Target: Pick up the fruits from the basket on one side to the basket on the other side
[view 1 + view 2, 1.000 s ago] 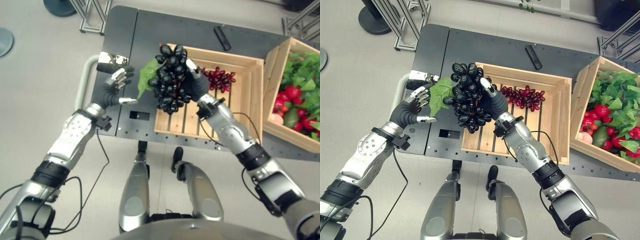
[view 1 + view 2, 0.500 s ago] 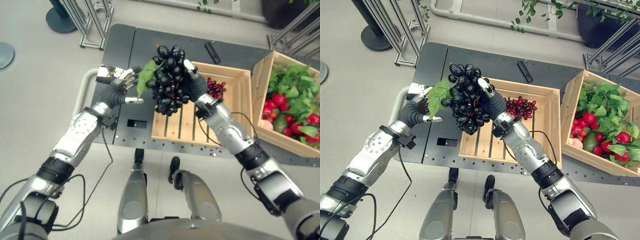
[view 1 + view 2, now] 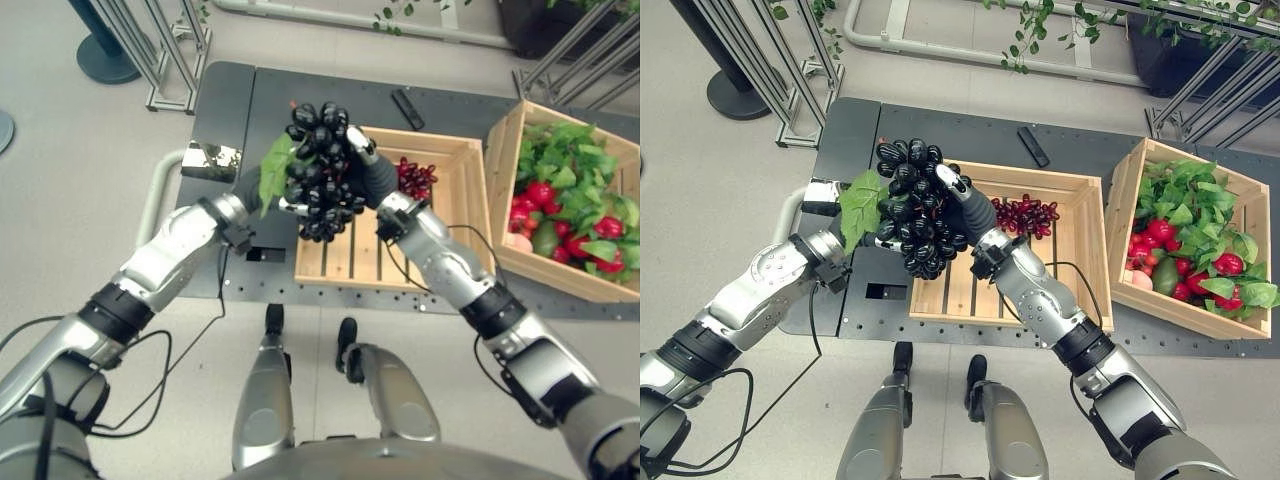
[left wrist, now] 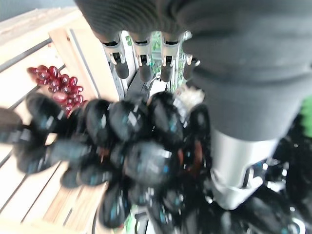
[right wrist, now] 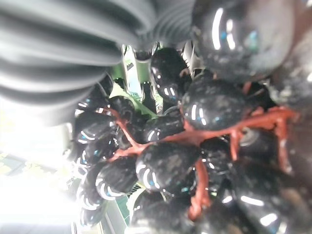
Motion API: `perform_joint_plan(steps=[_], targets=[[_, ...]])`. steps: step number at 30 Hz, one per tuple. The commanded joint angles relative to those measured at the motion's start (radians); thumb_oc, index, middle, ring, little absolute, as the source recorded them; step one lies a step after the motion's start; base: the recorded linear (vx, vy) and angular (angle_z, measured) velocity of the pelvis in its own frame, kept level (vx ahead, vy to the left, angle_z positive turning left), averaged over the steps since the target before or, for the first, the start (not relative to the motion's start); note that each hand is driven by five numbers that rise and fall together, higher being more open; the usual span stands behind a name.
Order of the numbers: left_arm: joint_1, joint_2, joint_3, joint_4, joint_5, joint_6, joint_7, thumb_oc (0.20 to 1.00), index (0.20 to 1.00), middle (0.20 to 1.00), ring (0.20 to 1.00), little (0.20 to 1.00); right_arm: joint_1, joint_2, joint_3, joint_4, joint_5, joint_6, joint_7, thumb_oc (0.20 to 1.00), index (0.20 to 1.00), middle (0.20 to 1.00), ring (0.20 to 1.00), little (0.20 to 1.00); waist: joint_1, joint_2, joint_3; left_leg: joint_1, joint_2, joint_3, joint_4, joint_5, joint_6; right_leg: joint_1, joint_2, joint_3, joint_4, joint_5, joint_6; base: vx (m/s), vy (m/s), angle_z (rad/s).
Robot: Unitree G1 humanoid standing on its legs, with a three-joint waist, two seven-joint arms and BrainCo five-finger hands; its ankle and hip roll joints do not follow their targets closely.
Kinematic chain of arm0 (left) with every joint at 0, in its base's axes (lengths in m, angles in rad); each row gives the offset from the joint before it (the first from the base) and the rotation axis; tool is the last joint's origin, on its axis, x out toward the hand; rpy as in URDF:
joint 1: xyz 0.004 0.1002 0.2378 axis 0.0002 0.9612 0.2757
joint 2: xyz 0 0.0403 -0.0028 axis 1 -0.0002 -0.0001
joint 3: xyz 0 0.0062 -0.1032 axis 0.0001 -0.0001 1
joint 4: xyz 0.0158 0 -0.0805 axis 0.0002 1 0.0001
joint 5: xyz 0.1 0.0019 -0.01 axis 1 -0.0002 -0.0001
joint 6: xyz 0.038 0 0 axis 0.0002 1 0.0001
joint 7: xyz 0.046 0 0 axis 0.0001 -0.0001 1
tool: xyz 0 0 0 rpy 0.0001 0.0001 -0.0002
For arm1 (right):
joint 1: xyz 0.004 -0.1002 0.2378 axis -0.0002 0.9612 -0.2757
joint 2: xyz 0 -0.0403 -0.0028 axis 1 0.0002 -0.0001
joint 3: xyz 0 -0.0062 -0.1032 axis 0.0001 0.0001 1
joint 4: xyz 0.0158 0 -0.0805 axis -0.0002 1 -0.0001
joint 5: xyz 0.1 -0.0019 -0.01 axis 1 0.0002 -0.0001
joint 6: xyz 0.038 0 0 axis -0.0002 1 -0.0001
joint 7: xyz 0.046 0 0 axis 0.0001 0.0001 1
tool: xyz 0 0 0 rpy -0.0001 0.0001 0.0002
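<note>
Above the left end of the slatted wooden crate (image 3: 1080,250), a bunch of black grapes (image 3: 912,218) with a green leaf (image 3: 858,205) hangs clear of the table (image 3: 970,125). The right hand (image 3: 965,205) has its fingers curled round the bunch from the crate side. The left hand (image 3: 255,195) sits against the bunch's other side, just behind the leaf; in its wrist view its fingers (image 4: 141,66) reach out straight past the grapes, relaxed rather than closed. A cluster of red grapes (image 3: 1025,215) lies inside the crate near its far wall. At the table's right end, a second wooden crate (image 3: 1130,190) stands tilted, holding green leaves and red fruits (image 3: 1185,240). A small black remote (image 3: 1032,146) rests near the table's far edge.
</note>
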Motion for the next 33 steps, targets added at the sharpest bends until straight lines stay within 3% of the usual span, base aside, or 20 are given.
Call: perform_joint_plan(steps=[1,11,19,33], targets=[[-0.052,0.003,-0.020,-0.025,-0.074,-0.015,-0.023,1.000,1.000,1.000,1.000,1.000,-0.080,0.054,0.001,-0.041,0.027,-0.049,0.014,0.200,0.200,0.200,0.200,0.200,-0.010,-0.030,-0.064,0.039,0.021,-0.008,0.051,-0.106,-0.005,0.052,-0.095,0.048,-0.083,0.056,0.147,0.00,0.000,0.00],[-0.128,0.068,-0.129,-0.067,-0.124,0.000,-0.059,1.000,1.000,1.000,1.000,1.000,-0.156,0.007,-0.024,0.006,0.019,-0.082,-0.021,0.200,0.200,0.200,0.200,0.200,-0.017,-0.032,-0.071,0.042,0.021,-0.001,0.053,-0.112,-0.002,0.057,-0.094,0.054,-0.089,0.061,0.154,0.00,0.001,0.00],[-0.137,0.117,-0.141,-0.081,-0.155,0.004,-0.068,1.000,1.000,1.000,1.000,1.000,-0.234,-0.058,-0.047,0.055,0.031,-0.099,-0.044,0.200,0.200,0.200,0.200,0.200,-0.016,-0.037,-0.077,0.051,0.018,0.006,0.050,-0.118,0.000,0.059,-0.093,0.062,-0.097,0.065,0.157,0.00,0.010,-0.02],[-0.166,0.107,-0.168,-0.066,-0.166,0.017,-0.066,1.000,1.000,1.000,1.000,1.000,-0.343,-0.019,-0.016,0.147,0.064,-0.095,-0.067,0.200,0.200,0.200,0.200,0.200,-0.012,-0.036,-0.083,0.051,0.018,0.013,0.049,-0.118,0.001,0.060,-0.090,0.074,-0.109,0.074,0.154,0.00,0.004,-0.02]])
